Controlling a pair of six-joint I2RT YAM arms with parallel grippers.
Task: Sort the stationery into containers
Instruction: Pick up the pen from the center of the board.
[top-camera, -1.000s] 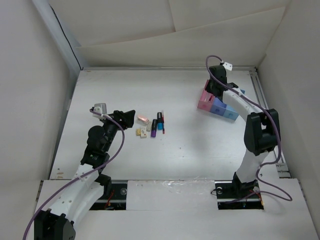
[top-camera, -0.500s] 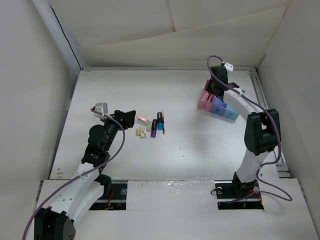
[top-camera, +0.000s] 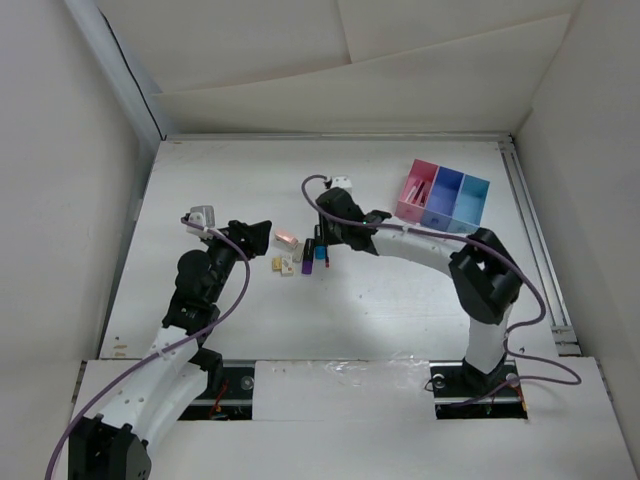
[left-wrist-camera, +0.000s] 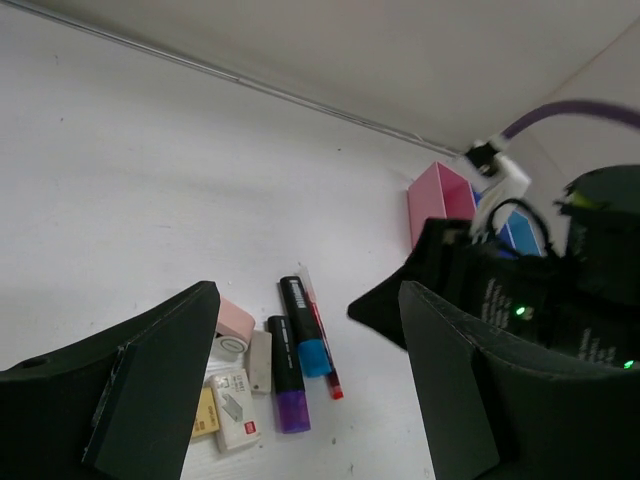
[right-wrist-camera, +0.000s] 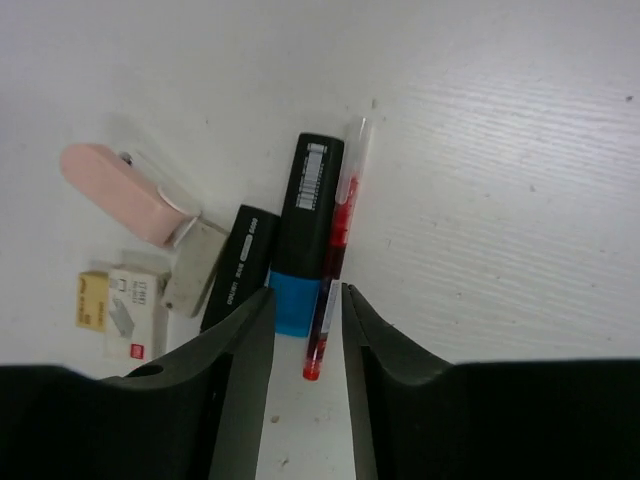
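The stationery lies in a small pile (top-camera: 300, 252) at mid-table. It holds a red pen (right-wrist-camera: 330, 290), a black marker with a blue cap (right-wrist-camera: 305, 240), a black marker with a purple cap (right-wrist-camera: 240, 265), a pink piece (right-wrist-camera: 120, 195), a grey eraser (right-wrist-camera: 195, 265), and white (right-wrist-camera: 130, 310) and yellow (right-wrist-camera: 92, 300) blocks. My right gripper (right-wrist-camera: 303, 400) is open, its jaws still above the red pen's tip. My left gripper (top-camera: 262, 237) is open and empty, just left of the pile. The three-bin tray (top-camera: 443, 197) stands at the back right, with sticks in its pink bin.
The right arm (top-camera: 420, 245) reaches across the table from the right to the pile. In the left wrist view the right gripper's black body (left-wrist-camera: 480, 290) stands just right of the markers. White walls close in the table on three sides.
My right arm has swung from over the tray leftward to the pile and now hovers above the red pen. The tray now shows in full. The left arm has not moved.
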